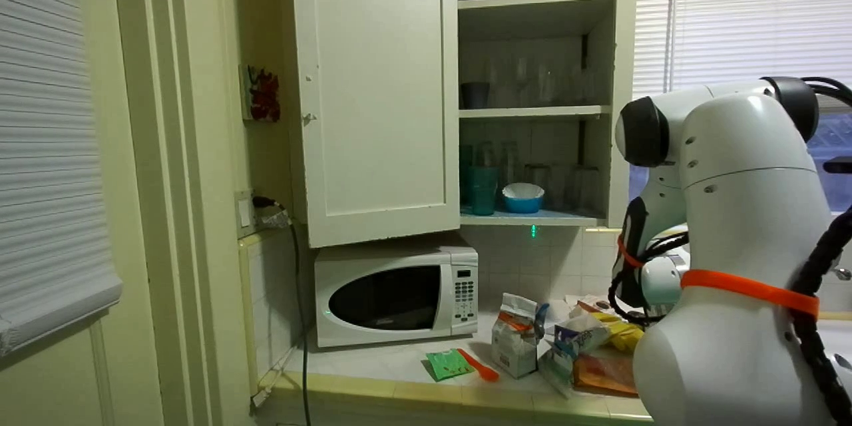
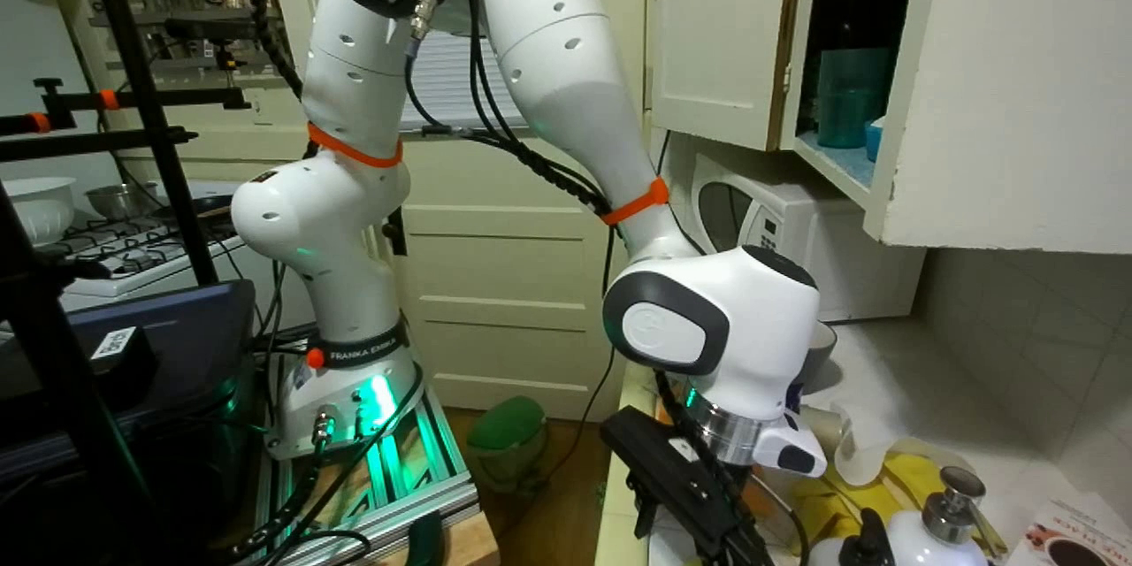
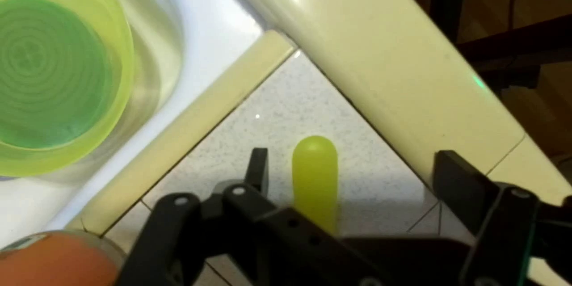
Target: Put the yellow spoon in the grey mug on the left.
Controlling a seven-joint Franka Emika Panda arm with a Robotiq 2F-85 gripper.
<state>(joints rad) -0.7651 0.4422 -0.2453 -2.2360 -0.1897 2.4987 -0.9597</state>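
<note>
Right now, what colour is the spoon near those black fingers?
Greenish yellow; the wrist view shows the spoon best.

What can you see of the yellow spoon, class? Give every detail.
Only one end of the yellow spoon shows, in the wrist view: rounded, smooth, yellow-green, plastic-looking. It appears to lie on speckled pale tile, between the fingers of the open gripper, touching neither. The rest is hidden behind the gripper.

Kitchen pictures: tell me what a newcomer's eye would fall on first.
Probably the big white robot arm, looming large in both exterior views. In the wrist view, the bright yellow spoon, partly hidden, shows framed by the open gripper, while a lime bowl sits at upper left.
</note>
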